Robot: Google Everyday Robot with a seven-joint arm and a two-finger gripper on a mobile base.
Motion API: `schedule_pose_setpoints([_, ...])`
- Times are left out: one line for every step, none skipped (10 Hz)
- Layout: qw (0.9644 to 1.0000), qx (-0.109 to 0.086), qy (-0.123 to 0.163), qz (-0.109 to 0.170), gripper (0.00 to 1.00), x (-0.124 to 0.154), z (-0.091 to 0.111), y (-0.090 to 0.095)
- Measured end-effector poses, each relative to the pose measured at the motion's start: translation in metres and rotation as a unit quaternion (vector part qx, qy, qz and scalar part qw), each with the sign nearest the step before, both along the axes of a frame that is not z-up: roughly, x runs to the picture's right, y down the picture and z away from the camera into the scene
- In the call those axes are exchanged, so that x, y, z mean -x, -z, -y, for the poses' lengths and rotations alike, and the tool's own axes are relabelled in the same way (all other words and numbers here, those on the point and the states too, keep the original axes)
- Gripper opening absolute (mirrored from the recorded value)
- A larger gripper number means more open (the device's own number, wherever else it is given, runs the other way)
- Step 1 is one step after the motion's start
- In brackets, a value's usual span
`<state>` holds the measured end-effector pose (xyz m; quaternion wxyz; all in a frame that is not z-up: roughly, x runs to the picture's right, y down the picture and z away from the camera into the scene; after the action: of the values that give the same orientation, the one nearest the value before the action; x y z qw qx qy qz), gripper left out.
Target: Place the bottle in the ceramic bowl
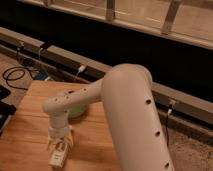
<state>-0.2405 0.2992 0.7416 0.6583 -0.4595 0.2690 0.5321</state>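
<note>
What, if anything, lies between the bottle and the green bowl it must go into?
Nothing visible does: only the wooden table shows between the bottle and the ceramic bowl. The gripper sits directly over the bottle, and the robot's arm hides much of the bowl.

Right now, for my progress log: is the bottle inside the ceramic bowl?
No, the bottle lies on the wooden table below the pincer, apart from the ceramic bowl.
</note>
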Motion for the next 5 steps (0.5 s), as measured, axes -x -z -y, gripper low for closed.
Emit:
schedule_pose_setpoints([1.0000,0.005,0.000,0.001,0.65,-0.0009,-0.0065,-0.0056])
schedule_pose_setpoints([1.0000,0.009,-0.004,0.001,0.65,-0.0020,-0.0096,-0.0095])
schedule_pose_setpoints([0.9999,0.010,-0.007,0.000,0.63,-0.0043,-0.0100,-0.0105])
schedule_pose_setpoints([0.9999,0.007,-0.008,-0.001,0.55,-0.0068,-0.0084,-0.0111])
schedule_pose_setpoints([0.9999,0.007,-0.008,-0.001,0.44,-0.0072,-0.0083,-0.0109])
